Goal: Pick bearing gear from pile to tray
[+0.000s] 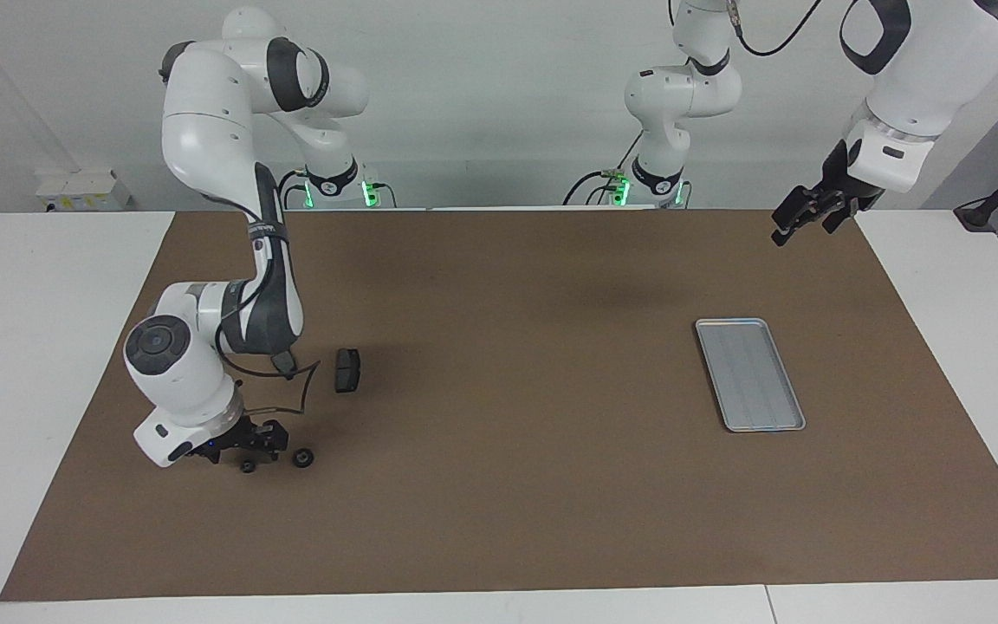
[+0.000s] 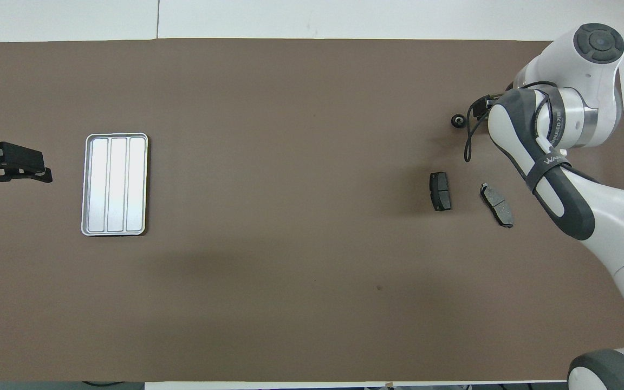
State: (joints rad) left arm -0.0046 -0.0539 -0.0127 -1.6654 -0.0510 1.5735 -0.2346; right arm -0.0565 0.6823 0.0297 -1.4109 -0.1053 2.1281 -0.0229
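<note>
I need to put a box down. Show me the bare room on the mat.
The mat lies bare between the tray and the brake pad, the widest patch. It is crowded at the right arm's end: pads, two small black round parts and the right tool.

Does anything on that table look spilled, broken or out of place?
Nothing stands out. The tray lies flat and bare at the left arm's end. Two brake pads and two small round pieces lie loose at the right arm's end, where the right hand is low over one. The left hand waits.
</note>
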